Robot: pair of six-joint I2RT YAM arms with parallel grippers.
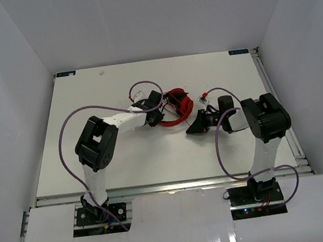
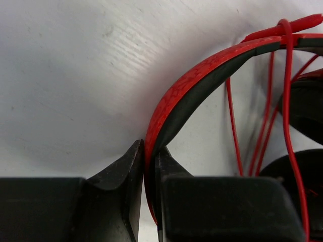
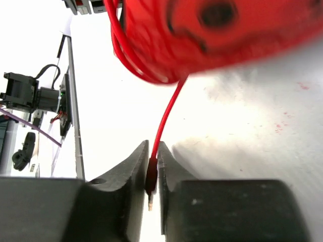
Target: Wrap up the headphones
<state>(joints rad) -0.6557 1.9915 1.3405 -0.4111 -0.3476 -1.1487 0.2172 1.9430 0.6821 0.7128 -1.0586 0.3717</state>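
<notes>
My left claw [image 2: 149,151] is clenched on the headband [image 2: 202,75] of the headphones [image 1: 179,108], which sit mid-table [image 1: 107,157] between my two claws. My right claw [image 3: 153,151] pinches the cord [image 3: 169,108] near an ear cup [image 3: 212,35]

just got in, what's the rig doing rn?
Both arms are on the red headphones. The left gripper is shut on the headband. The right gripper pinches the end of the thin red cord, which runs up to loops beside an ear cup. Wrapping looks partly done.
</notes>
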